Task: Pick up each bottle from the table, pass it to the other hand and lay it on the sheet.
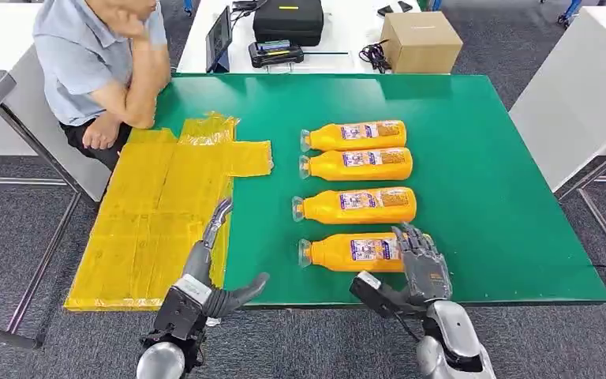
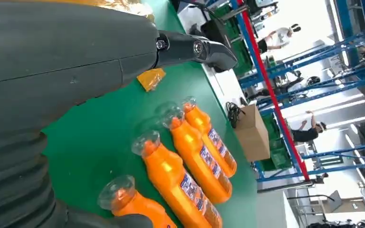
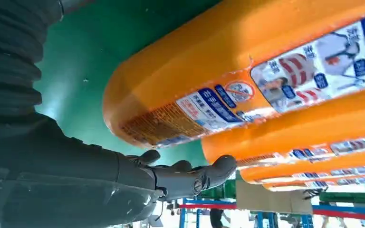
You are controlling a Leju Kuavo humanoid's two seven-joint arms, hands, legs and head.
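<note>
R hand (image 1: 420, 260) over nearest bottle (image 1: 347, 252), maybe touching.

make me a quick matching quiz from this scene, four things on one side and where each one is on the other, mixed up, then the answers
Things:
1. yellow sheet
2. cardboard box
3. right hand
4. person

Places:
A. at the base end of the nearest bottle
B. seated at the table's far left corner
C. on the white table beyond the green table
D. over the green table's left edge

Pairs: 1-D, 2-C, 3-A, 4-B
</note>
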